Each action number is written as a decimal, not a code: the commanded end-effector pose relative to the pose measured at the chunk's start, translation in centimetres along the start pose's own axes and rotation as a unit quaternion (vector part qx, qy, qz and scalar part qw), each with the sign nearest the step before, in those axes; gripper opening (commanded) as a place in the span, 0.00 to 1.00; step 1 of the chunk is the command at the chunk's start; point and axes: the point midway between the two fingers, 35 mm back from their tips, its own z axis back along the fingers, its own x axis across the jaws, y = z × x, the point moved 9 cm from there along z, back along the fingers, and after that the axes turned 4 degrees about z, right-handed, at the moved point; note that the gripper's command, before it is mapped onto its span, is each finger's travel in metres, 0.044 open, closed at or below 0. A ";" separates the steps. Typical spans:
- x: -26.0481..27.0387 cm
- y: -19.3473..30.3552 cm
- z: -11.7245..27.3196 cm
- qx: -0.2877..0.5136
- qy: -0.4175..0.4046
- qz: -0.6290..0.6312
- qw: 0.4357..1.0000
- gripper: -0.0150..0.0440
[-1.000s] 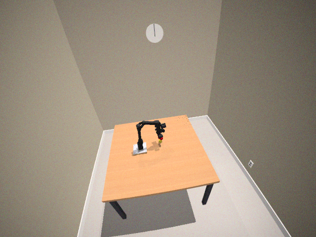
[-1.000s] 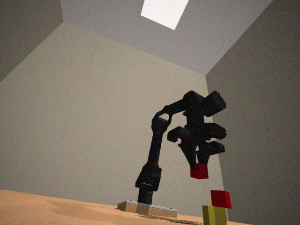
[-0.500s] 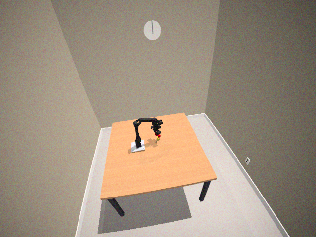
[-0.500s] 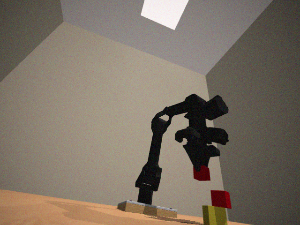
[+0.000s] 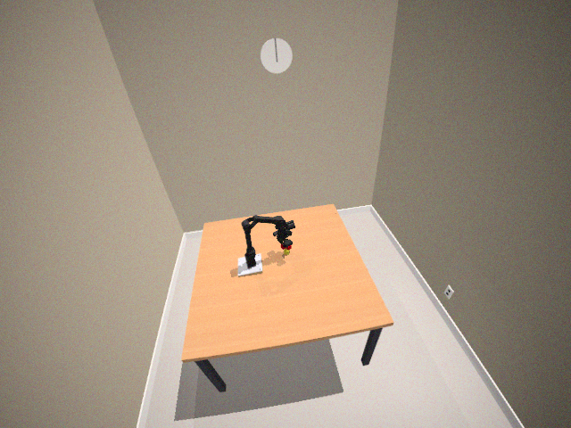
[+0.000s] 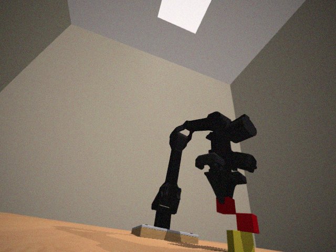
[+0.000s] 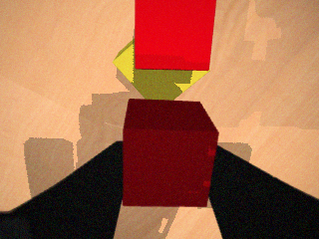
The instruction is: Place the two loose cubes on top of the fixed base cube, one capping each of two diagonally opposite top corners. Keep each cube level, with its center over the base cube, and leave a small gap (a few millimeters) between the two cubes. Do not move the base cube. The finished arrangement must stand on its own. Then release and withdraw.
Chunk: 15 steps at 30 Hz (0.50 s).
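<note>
One red cube (image 6: 247, 222) already caps a corner of the yellow base cube (image 6: 239, 241). My gripper (image 6: 224, 199) pinches the second red cube (image 7: 168, 154), hanging just above and beside the first, near the opposite corner. Left, as I judge it: lowering it level, keeping a small gap, letting go, backing away.

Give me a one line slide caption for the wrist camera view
End effector grips a dark red cube above the table, short of the yellow base cube, where a bright red cube already sits.

Wooden table (image 5: 285, 317) — round wall clock (image 5: 276, 55) above.
</note>
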 end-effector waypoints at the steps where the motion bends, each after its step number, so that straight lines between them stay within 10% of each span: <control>1: 0.0 0.0 -0.2 -0.001 -0.002 0.003 1.000 0.43; 15: 0.0 -0.1 -1.6 -0.001 -0.002 0.001 1.000 0.43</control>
